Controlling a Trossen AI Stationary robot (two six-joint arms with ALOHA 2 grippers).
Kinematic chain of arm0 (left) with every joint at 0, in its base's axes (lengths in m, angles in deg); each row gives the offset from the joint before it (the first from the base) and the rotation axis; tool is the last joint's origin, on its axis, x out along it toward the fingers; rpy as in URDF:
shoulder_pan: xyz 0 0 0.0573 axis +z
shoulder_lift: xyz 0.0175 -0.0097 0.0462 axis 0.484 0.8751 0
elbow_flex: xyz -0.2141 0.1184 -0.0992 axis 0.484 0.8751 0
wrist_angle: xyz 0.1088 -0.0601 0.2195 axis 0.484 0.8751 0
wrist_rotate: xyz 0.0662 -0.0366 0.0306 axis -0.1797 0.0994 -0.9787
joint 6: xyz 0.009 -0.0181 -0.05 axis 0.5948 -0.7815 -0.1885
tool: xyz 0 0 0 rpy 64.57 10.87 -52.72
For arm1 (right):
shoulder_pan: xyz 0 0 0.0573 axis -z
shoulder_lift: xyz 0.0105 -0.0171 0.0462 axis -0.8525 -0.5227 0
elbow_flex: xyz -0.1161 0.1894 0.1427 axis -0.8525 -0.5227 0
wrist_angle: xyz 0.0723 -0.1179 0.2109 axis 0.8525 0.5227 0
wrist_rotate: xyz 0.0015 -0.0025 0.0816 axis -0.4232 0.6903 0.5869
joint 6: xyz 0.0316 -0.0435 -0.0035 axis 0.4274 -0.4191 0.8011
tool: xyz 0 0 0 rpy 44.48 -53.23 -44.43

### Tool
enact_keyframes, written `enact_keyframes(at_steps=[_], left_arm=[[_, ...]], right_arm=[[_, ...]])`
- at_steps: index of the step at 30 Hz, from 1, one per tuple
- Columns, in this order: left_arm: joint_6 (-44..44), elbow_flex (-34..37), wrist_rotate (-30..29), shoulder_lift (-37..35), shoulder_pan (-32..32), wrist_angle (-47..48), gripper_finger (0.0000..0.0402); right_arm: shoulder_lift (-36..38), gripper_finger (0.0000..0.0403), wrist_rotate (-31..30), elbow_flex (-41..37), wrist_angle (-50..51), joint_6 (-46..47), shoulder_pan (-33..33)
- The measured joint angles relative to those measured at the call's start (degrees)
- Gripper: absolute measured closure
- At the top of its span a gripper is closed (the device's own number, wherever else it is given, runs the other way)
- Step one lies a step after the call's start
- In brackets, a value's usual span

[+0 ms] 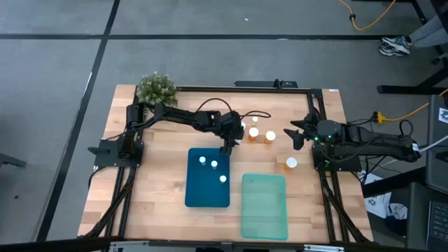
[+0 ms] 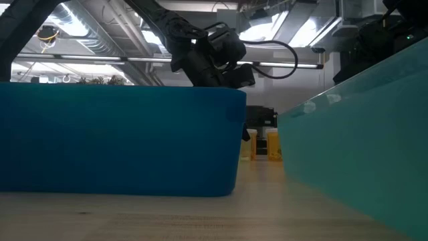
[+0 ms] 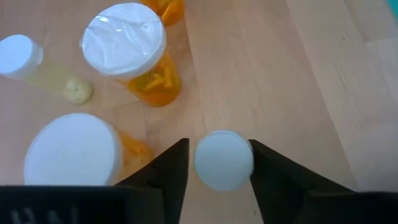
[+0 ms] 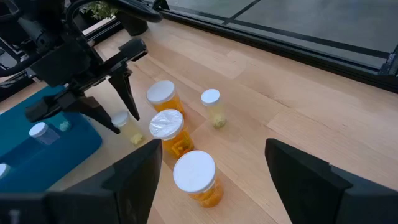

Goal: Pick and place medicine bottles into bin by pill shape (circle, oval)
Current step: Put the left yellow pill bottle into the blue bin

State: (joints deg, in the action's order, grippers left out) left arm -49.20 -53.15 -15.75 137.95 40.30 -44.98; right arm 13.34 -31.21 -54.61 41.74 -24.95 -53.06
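A small bottle with a white cap (image 3: 224, 160) and a pale body (image 4: 120, 118) stands upright on the wooden table, just off the far edge of the blue bin (image 1: 208, 189). My left gripper (image 3: 219, 141) (image 1: 225, 148) slants down over it, open, one finger on each side of the cap. Beside it stand orange bottles with white caps (image 3: 124, 38) (image 3: 73, 152) (image 1: 270, 136) and a small pale one (image 3: 18, 55). A further orange bottle (image 1: 291, 163) stands near the right arm. My right gripper (image 1: 295, 137) (image 4: 214, 186) waits open at the table's right, touching nothing. My left gripper straddles the small bottle's cap (image 3: 202, 163) from above, slanting down. A thin gap shows between the cap and one finger (image 3: 177, 171). The other finger (image 3: 264, 171) stands right at the cap's rim, and I cannot tell whether it touches. The bottle rests upright on the table.
The blue bin holds three small bottles (image 1: 215, 164). A teal bin (image 1: 264, 205) stands to its right, near the front edge. A potted plant (image 1: 155, 87) sits at the far left corner. In the low view both bins (image 2: 120, 140) (image 2: 361, 120) block most of the table.
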Motion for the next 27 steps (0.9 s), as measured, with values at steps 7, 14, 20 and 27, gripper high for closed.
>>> enact_keyframes(at_steps=[7,14,20,27], left_arm=[[0.02,-1.28,-0.24,-0.59,-0.03,1.50,0.0317],[1.09,-10.09,-3.85,-4.53,-0.65,14.02,0.0310],[3.44,-15.06,-2.31,-12.21,-3.93,32.41,0.0309],[-6.21,-13.68,-2.49,-24.58,-8.12,45.83,0.0309]], right_arm=[[0.00,0.0116,0.00,0.00,0.01,-0.02,0.00],[-0.02,0.0116,0.00,0.00,0.03,-0.02,0.02],[0.00,0.0116,0.04,-0.02,0.08,0.03,0.00],[-0.09,0.0116,0.36,-0.02,0.01,0.27,0.01]])
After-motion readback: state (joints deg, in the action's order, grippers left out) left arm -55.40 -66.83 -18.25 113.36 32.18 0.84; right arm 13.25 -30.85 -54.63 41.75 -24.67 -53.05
